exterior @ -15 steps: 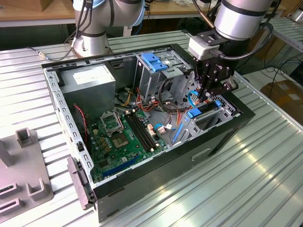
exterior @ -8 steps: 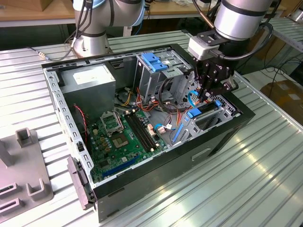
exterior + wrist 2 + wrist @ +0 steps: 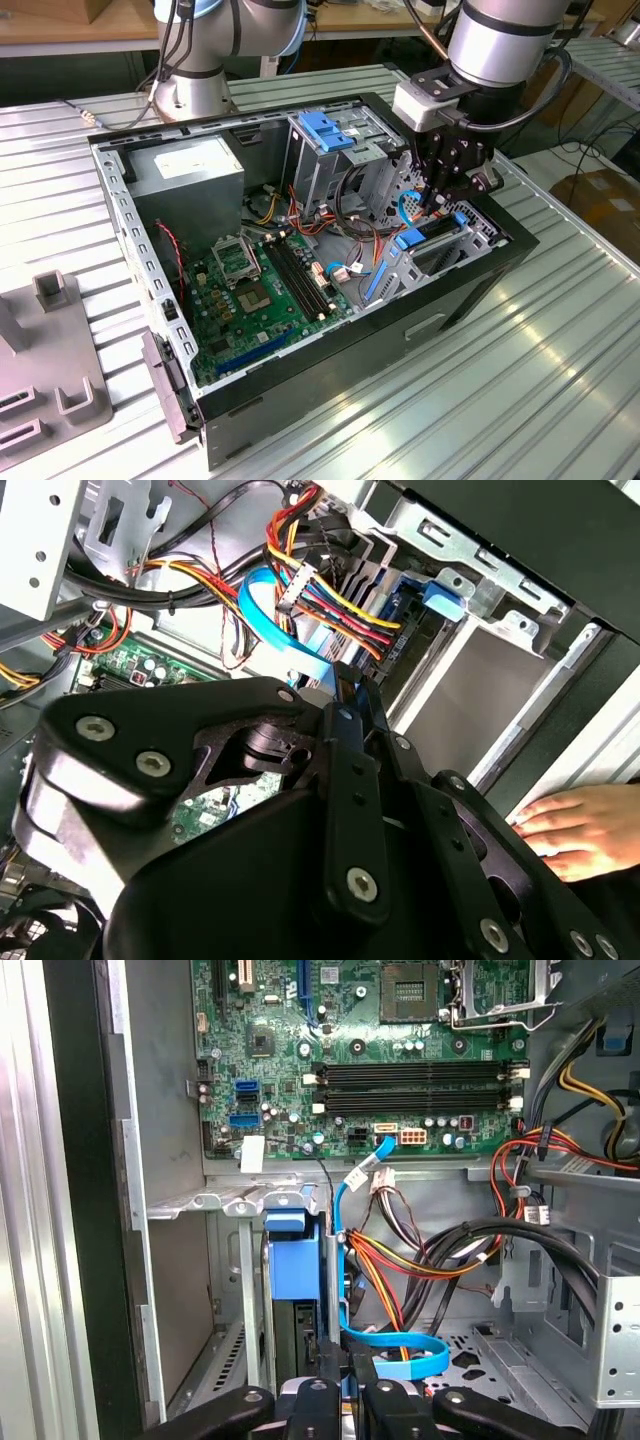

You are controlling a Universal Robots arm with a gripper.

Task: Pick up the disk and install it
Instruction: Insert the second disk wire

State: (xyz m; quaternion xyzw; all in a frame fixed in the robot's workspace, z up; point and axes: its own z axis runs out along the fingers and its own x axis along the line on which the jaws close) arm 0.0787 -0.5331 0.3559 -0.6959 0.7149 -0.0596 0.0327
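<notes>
The gripper (image 3: 440, 195) hangs inside the open computer case (image 3: 470, 290), at its corner on the exterior view's right, over the drive bay. Its jaws stand close together on a flat blue data cable beside the disk (image 3: 297, 1260), which sits upright in the bay slot with its blue carrier facing up; they appear to be gripping the cable, though the contact itself is hard to see in both wrist views. In the exterior view the disk's blue rail (image 3: 425, 232) shows just beneath the gripper, level with the bay's metal frame.

Beside the disk, the flat blue data cable (image 3: 400, 1355) loops across the case floor, and a bundle of red, yellow and black power wires (image 3: 420, 1260) runs next to it. Further in, the case holds the green motherboard (image 3: 260, 290) lying flat, the grey power-supply box (image 3: 185, 170) in the far corner, and the metal drive cage (image 3: 335, 150) with its blue handle. In the second wrist view a hand (image 3: 585, 825) rests on the outside of the case. The case stands on a ribbed metal desk (image 3: 520, 400).
</notes>
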